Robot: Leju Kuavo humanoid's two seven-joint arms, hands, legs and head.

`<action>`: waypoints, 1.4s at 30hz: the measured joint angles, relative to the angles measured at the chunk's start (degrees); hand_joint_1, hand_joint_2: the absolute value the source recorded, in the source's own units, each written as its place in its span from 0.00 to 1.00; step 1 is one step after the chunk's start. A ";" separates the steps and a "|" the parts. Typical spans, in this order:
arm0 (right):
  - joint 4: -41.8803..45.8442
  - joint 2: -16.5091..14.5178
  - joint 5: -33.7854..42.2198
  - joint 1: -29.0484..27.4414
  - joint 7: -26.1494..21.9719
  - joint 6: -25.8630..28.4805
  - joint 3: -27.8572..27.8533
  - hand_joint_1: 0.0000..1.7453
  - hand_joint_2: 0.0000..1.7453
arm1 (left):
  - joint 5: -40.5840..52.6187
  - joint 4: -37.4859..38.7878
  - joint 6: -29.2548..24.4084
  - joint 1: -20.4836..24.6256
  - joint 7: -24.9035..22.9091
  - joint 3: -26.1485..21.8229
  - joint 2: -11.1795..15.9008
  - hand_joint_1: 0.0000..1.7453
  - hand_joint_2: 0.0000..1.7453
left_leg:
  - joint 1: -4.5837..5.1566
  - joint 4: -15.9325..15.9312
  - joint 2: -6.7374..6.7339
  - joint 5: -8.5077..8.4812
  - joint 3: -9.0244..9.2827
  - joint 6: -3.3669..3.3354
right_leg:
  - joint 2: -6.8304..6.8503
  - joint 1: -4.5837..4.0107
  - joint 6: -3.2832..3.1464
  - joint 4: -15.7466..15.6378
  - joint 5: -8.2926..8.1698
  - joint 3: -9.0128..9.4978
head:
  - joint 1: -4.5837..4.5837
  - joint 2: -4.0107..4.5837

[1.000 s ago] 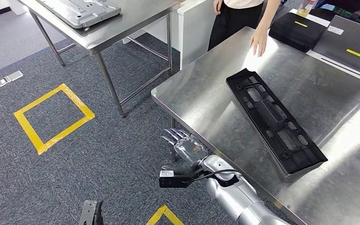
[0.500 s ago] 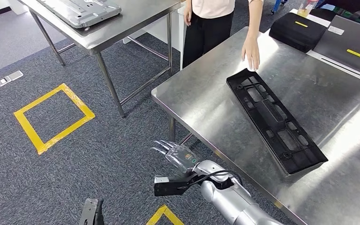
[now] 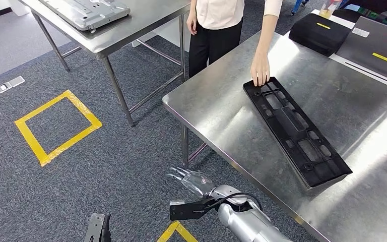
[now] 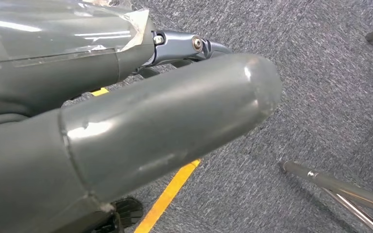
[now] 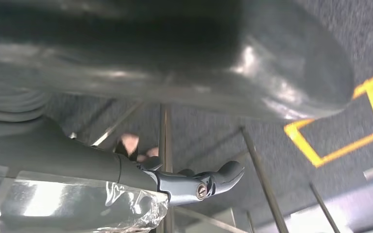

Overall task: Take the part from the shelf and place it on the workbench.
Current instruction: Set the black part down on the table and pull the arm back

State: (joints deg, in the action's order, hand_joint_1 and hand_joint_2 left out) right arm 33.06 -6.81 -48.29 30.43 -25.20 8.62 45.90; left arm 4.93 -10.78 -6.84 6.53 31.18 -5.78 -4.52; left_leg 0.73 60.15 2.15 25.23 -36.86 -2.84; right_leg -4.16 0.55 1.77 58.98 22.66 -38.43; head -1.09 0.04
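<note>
While the long black part (image 3: 297, 130) lies flat on the steel workbench (image 3: 221, 108), slantwise from the far left toward the near right edge, a person (image 3: 221, 20) in a pale top and dark trousers stands at the far side of the bench and rests a hand (image 3: 260, 74) on the part's far end. Down below the bench's near edge, the robot's right hand (image 3: 194, 180) hangs over the grey carpet, well apart from the part, fingers loosely spread and wrapped partly in clear film, with nothing in them. From the right wrist camera the thick grey thumb (image 5: 252, 63) and a darker finger (image 5: 199, 183) stand apart with carpet and table legs between them. The left hand (image 4: 141, 121) shows close up from its own wrist camera as a big grey thumb above the carpet, a dark finger (image 4: 189, 46) behind it; nothing is held there that I can see, though how far the fingers stand apart I cannot tell. A yellow taped square (image 3: 58, 126) marks the floor to the left, beside a second steel table (image 3: 131, 27) carrying a grey metal panel (image 3: 88, 11). Two black cases (image 3: 320, 31) sit at the far right of the workbench.
</note>
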 joint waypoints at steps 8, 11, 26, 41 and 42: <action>-6.28 0.11 6.31 -1.40 1.03 -5.35 -1.54 0.00 0.00 | 1.33 0.00 -0.01 0.11 -0.99 -0.67 -0.12 0.00 0.00 | 0.01 0.00 0.00 0.00 0.00 0.00 | 0.00 0.00 0.00 0.00 0.00 -0.01 | 0.00 0.00; -7.88 0.53 7.59 -1.89 1.09 -5.58 -2.56 0.00 0.00 | 1.62 0.00 -0.03 0.13 -1.05 -1.02 -0.14 0.00 0.00 | 0.02 0.00 0.00 0.00 -0.01 0.00 | 0.00 0.00 0.00 -0.01 0.00 -0.01 | 0.00 0.00; -10.57 5.30 15.94 -6.28 -0.64 -5.45 -11.65 0.00 0.00 | 1.78 0.00 -0.42 0.04 -0.78 -2.92 -0.13 0.00 0.00 | 0.02 0.00 0.01 0.05 -0.04 0.02 | 0.00 0.01 0.00 -0.02 0.00 -0.01 | 0.02 0.00; -13.00 10.81 28.60 -14.73 3.21 -1.26 -27.41 0.00 0.00 | 2.37 0.00 -1.05 -0.55 0.07 -4.55 -0.15 0.00 0.00 | 0.00 0.00 0.10 0.17 -0.04 0.11 | 0.03 0.01 -0.03 -0.07 0.03 -0.06 | 0.00 0.00; -13.53 10.88 29.67 -15.32 4.41 -0.87 -28.79 0.00 0.00 | 2.69 0.00 -1.10 -0.59 0.14 -4.61 -0.15 0.00 0.00 | 0.00 0.00 0.11 0.17 -0.04 0.12 | 0.04 0.01 -0.03 -0.07 0.04 -0.06 | 0.00 0.00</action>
State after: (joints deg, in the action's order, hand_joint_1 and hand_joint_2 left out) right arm 19.53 4.07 -18.62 15.12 -20.79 7.75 17.11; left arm 7.62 -10.78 -7.94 5.94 31.32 -10.39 -4.68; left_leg 0.73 60.15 2.26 25.41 -36.91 -2.73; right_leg -4.12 0.56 1.74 58.91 22.69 -38.49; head -1.09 0.04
